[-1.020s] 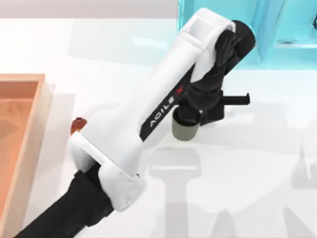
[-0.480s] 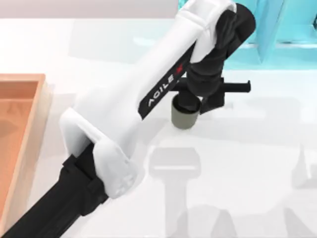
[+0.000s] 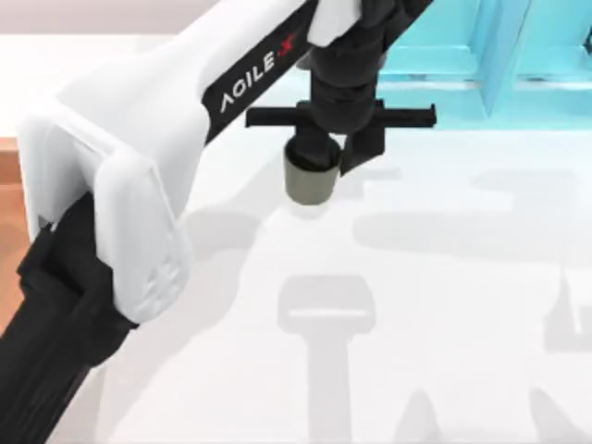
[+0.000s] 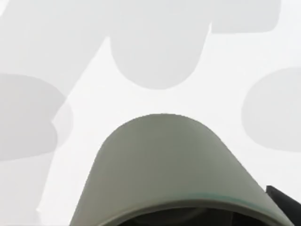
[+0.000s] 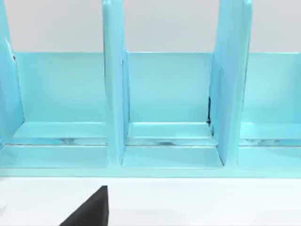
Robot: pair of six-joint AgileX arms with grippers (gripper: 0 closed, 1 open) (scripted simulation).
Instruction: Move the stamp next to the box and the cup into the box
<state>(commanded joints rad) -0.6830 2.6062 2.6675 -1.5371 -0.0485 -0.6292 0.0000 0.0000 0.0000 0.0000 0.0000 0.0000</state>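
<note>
My left gripper is clamped on the cup, holding it off the white table, near the turquoise shelf. The box peeks out at the table's left edge.

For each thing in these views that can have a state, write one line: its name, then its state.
cup: upright, held off the table, shadow below it.
left gripper: shut on the cup's rim, above the table's middle.
box: at the table's left edge, mostly hidden by the left arm.
turquoise shelf: upright, compartments empty.
</note>
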